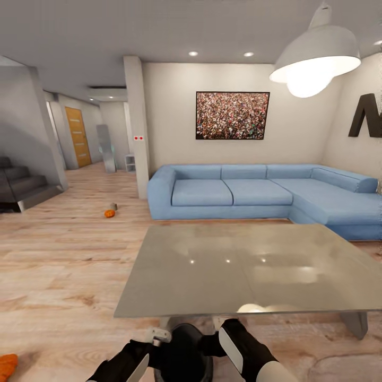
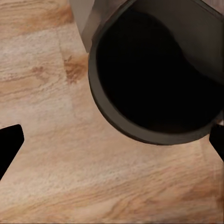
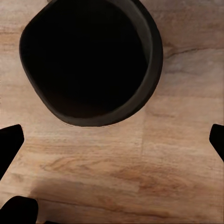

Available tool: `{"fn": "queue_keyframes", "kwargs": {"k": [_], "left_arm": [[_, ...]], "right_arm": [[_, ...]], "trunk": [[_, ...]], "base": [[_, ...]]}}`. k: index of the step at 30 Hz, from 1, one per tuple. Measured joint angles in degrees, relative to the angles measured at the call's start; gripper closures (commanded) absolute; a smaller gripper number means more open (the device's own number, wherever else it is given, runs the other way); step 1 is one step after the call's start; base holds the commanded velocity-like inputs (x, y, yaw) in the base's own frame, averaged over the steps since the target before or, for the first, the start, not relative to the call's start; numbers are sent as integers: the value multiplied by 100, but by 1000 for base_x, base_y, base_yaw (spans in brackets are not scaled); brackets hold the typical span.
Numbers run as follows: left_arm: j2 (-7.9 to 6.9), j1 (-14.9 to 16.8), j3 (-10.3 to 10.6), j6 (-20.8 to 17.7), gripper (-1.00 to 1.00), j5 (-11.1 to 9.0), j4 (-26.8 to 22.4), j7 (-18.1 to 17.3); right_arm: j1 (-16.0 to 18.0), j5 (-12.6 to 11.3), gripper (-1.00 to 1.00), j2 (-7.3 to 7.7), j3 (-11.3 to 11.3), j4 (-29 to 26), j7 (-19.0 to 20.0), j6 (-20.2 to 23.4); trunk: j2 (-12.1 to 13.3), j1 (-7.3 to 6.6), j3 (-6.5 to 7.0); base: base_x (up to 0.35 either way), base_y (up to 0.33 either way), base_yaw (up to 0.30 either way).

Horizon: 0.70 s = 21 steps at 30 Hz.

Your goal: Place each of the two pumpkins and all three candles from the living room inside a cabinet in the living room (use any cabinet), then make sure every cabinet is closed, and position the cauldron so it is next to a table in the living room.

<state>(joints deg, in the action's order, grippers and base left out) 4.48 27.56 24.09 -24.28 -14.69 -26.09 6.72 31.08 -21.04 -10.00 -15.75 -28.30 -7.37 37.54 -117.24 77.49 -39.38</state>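
From the head camera, a dark cauldron [image 1: 185, 353] sits on the wood floor [image 1: 58, 276] just short of the near edge of a grey table [image 1: 239, 268], and both arms reach down on either side of it, the left gripper [image 1: 139, 356] against its left flank and the right gripper [image 1: 229, 350] against its right. Whether either one touches the rim cannot be told from here. Well beyond the fingers, out on the open floor to the left, lie an orange pumpkin [image 1: 109, 214] with a small candle [image 1: 113, 206] just behind it, and a second pumpkin [image 1: 7, 366] shows at the lower left corner, nearer the left arm than the right. A blue sofa [image 1: 254, 193] stands behind the table. In the left wrist view, the fingers [image 2: 10, 142] are spread wide with nothing between them but bare floor; the cauldron's open mouth [image 2: 156, 74] lies ahead of the tips and toward one finger. In the right wrist view, the fingers [image 3: 10, 142] are likewise spread and empty, and the cauldron [image 3: 91, 56] sits ahead of them, its round rim just beyond the tips. The pot has no long axis, being round, so I judge the coming move turns on both arms closing in from opposite flanks, each about equally near.
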Motion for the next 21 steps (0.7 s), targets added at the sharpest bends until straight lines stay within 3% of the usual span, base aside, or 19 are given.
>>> {"fn": "queue_keyframes", "kwargs": {"k": [9, 21], "left_arm": [[2, -1, 0, -1, -100, 8, -1, 1], [0, -1, 0, 7, -100, 8, -2, 0]], "right_arm": [[1, -4, -100, 0, -12, -1, 3, -2], [1, -17, -100, 0, -28, -1, 5, -12]], "trunk": [[0, -1, 2], [0, -3, 46]], "base": [[-298, 0, 57], [-39, 0, 246]]}}
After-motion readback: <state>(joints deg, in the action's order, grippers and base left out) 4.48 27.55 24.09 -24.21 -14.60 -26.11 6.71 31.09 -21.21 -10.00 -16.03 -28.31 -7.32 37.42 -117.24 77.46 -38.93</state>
